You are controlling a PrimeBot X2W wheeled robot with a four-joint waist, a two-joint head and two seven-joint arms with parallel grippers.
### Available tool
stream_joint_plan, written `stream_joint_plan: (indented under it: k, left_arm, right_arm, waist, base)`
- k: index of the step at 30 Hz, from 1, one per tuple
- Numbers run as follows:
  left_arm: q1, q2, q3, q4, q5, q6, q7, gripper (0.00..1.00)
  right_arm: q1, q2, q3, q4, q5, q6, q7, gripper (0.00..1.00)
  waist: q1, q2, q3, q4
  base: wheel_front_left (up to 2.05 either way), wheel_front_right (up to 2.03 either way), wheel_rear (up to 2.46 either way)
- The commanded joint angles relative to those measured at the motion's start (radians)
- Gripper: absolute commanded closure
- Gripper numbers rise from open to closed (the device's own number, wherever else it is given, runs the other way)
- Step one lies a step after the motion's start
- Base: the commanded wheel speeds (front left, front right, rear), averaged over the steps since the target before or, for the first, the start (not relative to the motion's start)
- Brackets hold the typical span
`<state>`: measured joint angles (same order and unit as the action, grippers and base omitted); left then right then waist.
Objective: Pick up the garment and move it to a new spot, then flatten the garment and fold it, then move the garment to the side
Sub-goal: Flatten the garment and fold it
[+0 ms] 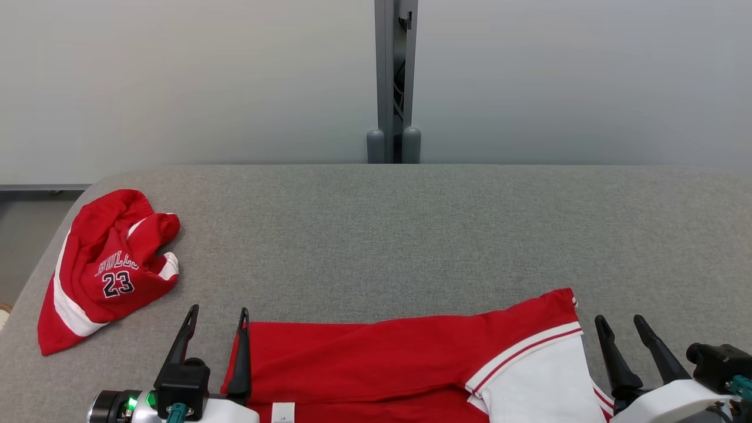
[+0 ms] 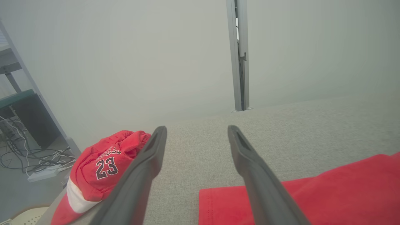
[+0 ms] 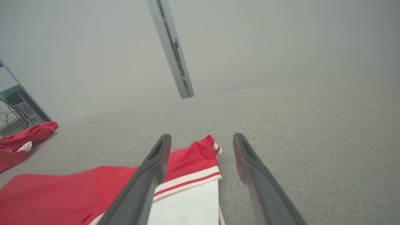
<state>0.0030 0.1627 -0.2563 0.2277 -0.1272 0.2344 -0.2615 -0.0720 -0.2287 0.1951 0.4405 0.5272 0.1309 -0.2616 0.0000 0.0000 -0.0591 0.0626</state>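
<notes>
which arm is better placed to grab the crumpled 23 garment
Left, probably. The crumpled garment lies on the left, beyond the open left gripper; the right gripper sits far across, past the flat red garment.

Left tool [image 2: 197,128] spread wide over grey table [image 2: 312,131]; red garment [image 2: 328,193] right, crumpled red cloth [image 2: 103,165] left.
</notes>
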Motion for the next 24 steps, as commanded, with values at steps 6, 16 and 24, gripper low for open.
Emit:
stream_joint_plan:
  k: [6, 16, 24]
  left_arm:
    - [-0.003, -0.02, 0.05, 0.012, 0.043, -0.055, -0.003, 0.0]
    - [0.005, -0.038, 0.078, 0.036, 0.079, -0.103, -0.003, 0.0]
    - [-0.019, -0.04, 0.081, 0.059, 0.098, -0.137, -0.003, 0.0]
  right_arm:
    - [-0.002, -0.009, 0.009, 0.025, 0.016, 0.0, -0.006, 0.0]
    - [-0.044, -0.005, 0.057, 0.138, 0.065, 0.0, 0.044, 0.0]
    - [-0.089, 0.001, 0.079, 0.24, 0.133, 0.0, 0.102, 0.0]
  waist:
    - [0.0, 0.0, -0.002, 0.006]
    - [0.0, 0.0, 0.013, 0.011]
    - [0.0, 0.0, 0.039, 0.031]
  base:
    - [0.0, 0.0, 0.0]
    - [0.0, 0.0, 0.0]
    - [0.0, 0.0, 0.0]
